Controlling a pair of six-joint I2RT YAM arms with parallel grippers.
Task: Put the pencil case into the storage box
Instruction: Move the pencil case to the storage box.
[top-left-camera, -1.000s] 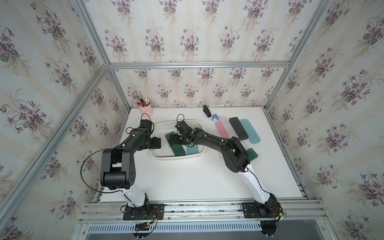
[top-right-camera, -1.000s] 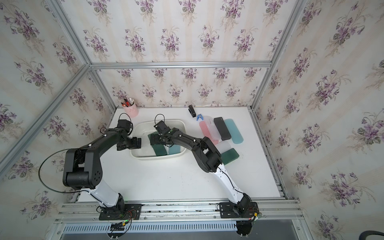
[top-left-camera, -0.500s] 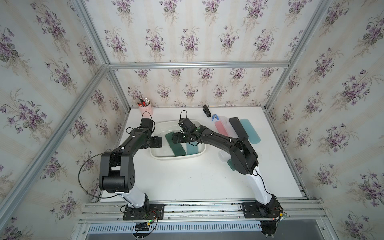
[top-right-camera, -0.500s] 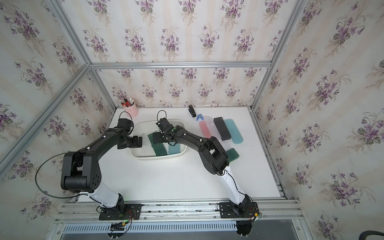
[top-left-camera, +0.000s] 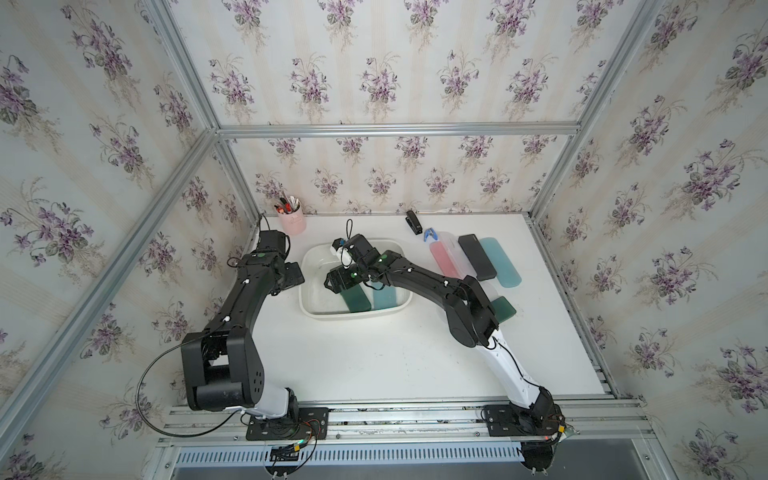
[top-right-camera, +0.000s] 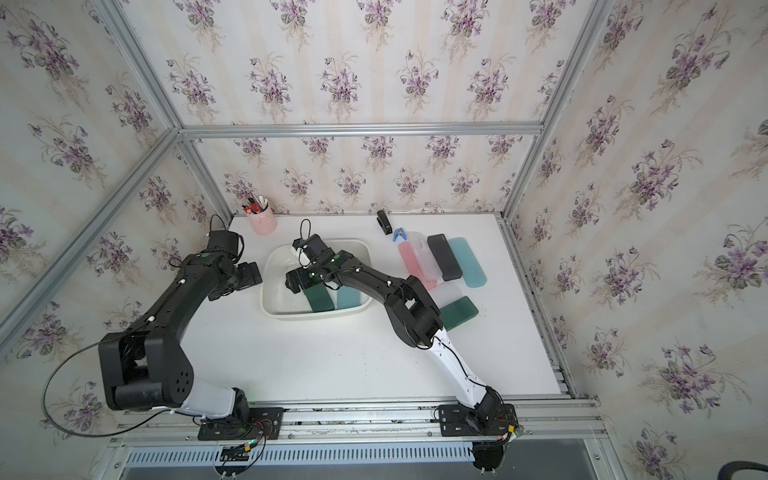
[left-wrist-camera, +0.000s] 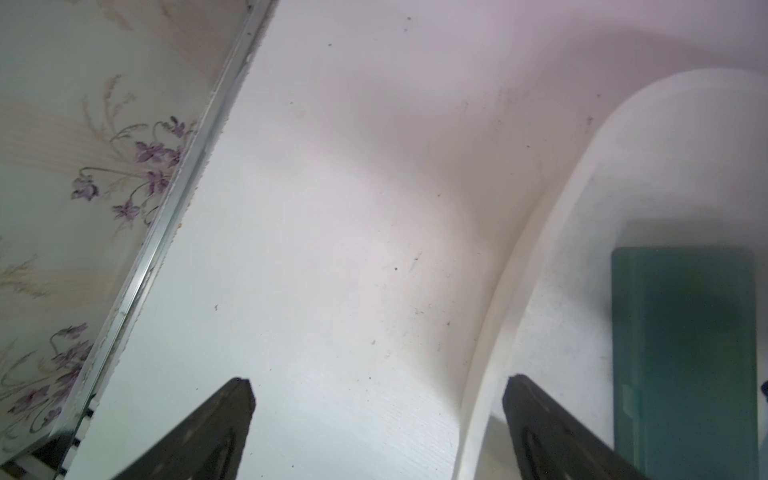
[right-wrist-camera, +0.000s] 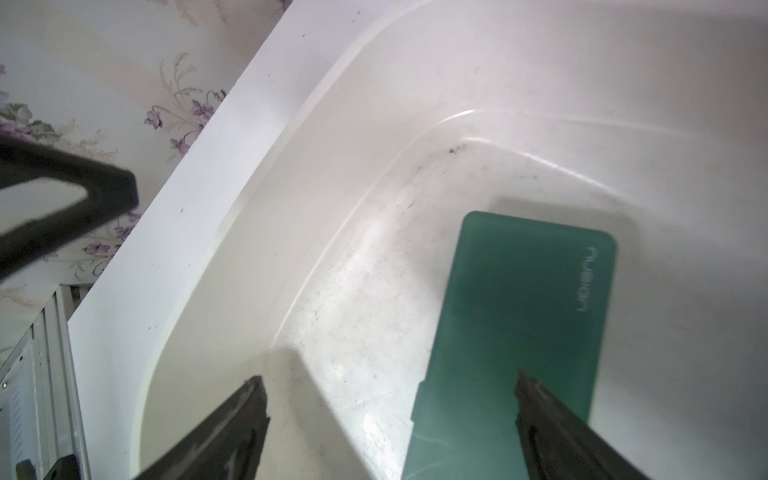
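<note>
The white storage box (top-left-camera: 353, 314) sits mid-table and holds a dark green pencil case (top-left-camera: 356, 300) beside a light teal one (top-left-camera: 384, 298). My right gripper (top-left-camera: 332, 284) hovers inside the box, open. In the right wrist view it (right-wrist-camera: 390, 378) stands wide over the box floor and the dark green case (right-wrist-camera: 519, 311), holding nothing. My left gripper (top-left-camera: 297, 276) is at the box's left rim, open. In the left wrist view it (left-wrist-camera: 378, 380) straddles the rim (left-wrist-camera: 498, 311), with one finger over the table and one over the inside.
To the right of the box lie a pink case (top-left-camera: 444, 259), a black one (top-left-camera: 476, 257), a teal one (top-left-camera: 500, 262) and a dark green one (top-left-camera: 503, 309) half under my right arm. At the back are a pink pen cup (top-left-camera: 292, 220), a black stapler (top-left-camera: 412, 222) and a blue clip (top-left-camera: 429, 236).
The right arm has shifted a little above the box, its gripper staying open over the dark green case. The left arm has moved up and to the left.
</note>
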